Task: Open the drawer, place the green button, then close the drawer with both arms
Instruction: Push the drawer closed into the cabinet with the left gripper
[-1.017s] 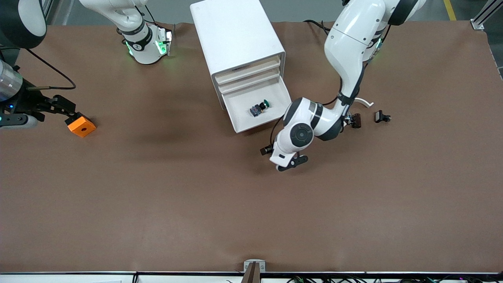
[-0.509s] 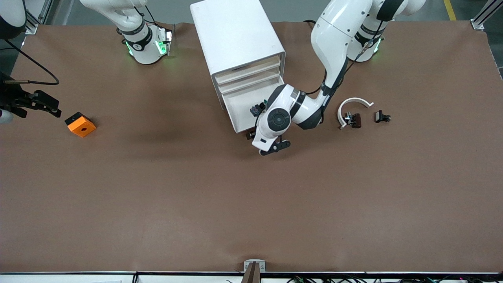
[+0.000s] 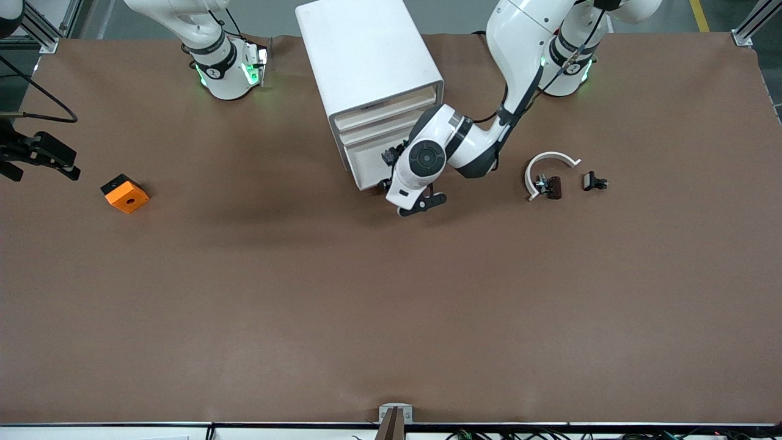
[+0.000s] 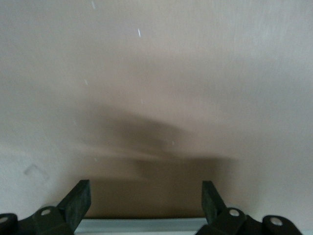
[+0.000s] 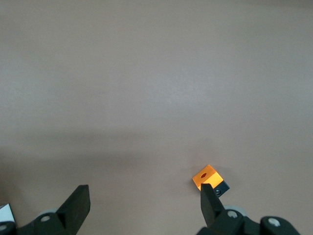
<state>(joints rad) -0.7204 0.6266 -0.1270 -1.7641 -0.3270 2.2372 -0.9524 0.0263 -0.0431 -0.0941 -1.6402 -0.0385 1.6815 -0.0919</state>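
- Two grippers, both with fingers spread wide and empty.
- Left gripper (image 3: 386,182) presses the drawer (image 3: 366,165) front to close it.
- Right gripper (image 3: 36,160) waits above the table near the orange cube (image 3: 124,194).

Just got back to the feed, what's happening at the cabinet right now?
The left arm is pressing its wrist end against the front of the bottom drawer, which is part-way out of the white cabinet. The left gripper has open, empty jaws. The right gripper, also open and empty, waits above the table near the orange cube. The button is hidden.
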